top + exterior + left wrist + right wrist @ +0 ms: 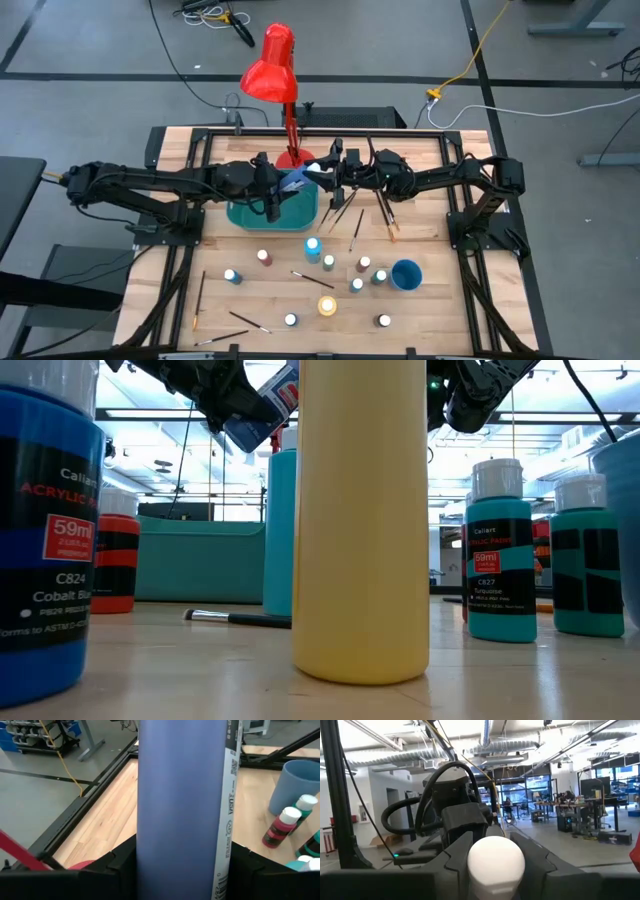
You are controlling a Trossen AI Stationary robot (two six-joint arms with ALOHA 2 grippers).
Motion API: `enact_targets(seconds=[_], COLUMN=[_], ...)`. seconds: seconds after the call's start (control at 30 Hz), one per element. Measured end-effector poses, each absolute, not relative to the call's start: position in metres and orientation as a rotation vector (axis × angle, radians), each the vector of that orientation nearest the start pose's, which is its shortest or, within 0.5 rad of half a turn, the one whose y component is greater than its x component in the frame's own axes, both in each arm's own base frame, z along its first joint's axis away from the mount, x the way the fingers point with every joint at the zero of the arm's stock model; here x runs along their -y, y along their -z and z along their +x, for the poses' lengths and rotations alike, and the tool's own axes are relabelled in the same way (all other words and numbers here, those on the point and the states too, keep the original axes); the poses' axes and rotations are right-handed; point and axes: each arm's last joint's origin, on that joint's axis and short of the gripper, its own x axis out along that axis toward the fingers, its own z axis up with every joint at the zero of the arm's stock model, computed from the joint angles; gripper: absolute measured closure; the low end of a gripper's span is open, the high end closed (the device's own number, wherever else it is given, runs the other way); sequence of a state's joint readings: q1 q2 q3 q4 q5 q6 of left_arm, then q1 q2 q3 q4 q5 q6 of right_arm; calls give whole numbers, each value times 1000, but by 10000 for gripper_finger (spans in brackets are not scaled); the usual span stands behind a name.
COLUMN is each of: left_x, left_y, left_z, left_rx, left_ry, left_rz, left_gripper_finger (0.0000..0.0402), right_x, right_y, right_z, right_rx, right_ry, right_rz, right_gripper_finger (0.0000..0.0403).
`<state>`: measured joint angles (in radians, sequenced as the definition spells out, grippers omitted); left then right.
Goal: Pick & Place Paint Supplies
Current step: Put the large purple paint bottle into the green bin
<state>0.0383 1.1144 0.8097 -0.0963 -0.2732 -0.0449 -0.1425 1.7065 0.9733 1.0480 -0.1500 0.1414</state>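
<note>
A blue paint bottle (297, 179) with a white cap (314, 168) hangs in the air over the teal bin (245, 214), between my two grippers. My left gripper (278, 184) reaches in from the table's left and is shut on the bottle's body. My right gripper (330, 172) reaches in from the right and is shut on the cap. In the low view the bottle (262, 415) slants, cap end higher, and a yellow bottle (362, 520) hides the cap. Other paint bottles (328, 263) stand on the table, and brushes (356, 215) lie on it. My left gripper pinches the bottle's blue body (180, 820) between its two fingers (120, 867), coming about level from the table's left. The bottle runs on along the fingers, cap end away, and is clear of the bin. My right gripper pinches the white cap (496, 857) between its two fingers (457, 852), coming from the table's right. The cap's round top faces the wrist.
A red desk lamp (272, 68) stands at the far edge, its stem just behind the grippers. A round blue cup (406, 273) stands near right. More brushes (245, 320) lie at the near left. Black frame rails (470, 240) border the wooden table.
</note>
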Motion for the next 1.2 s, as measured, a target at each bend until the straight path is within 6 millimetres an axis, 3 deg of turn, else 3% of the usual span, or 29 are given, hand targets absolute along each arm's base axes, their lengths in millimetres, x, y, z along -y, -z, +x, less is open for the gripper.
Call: enact_targets(seconds=[0.37, 0.7, 0.8, 0.97, 1.07, 1.2], left_x=[-18, -21, -21, -21, -21, -20], left_y=[-276, -268, -268, -267, -269, -268], left_z=[247, 238, 239, 239, 239, 239], left_rx=[-466, -575, -573, -583, -568, -572], left_ry=[-361, -471, -459, -453, -451, -446], left_rz=[20, 22, 33, 46, 40, 39], left_gripper_finger=[118, 109, 109, 109, 109, 109], right_x=[49, 53, 55, 55, 67, 75], right_y=[-257, -230, -226, -238, -229, -218], right_z=[371, 371, 382, 417, 432, 445], right_rx=[122, -130, -175, -352, -455, -420], right_ry=[1, 144, 150, 145, 191, 247], right_rz=[110, 69, 56, 13, 18, 9], right_gripper_finger=[284, 283, 283, 283, 283, 283])
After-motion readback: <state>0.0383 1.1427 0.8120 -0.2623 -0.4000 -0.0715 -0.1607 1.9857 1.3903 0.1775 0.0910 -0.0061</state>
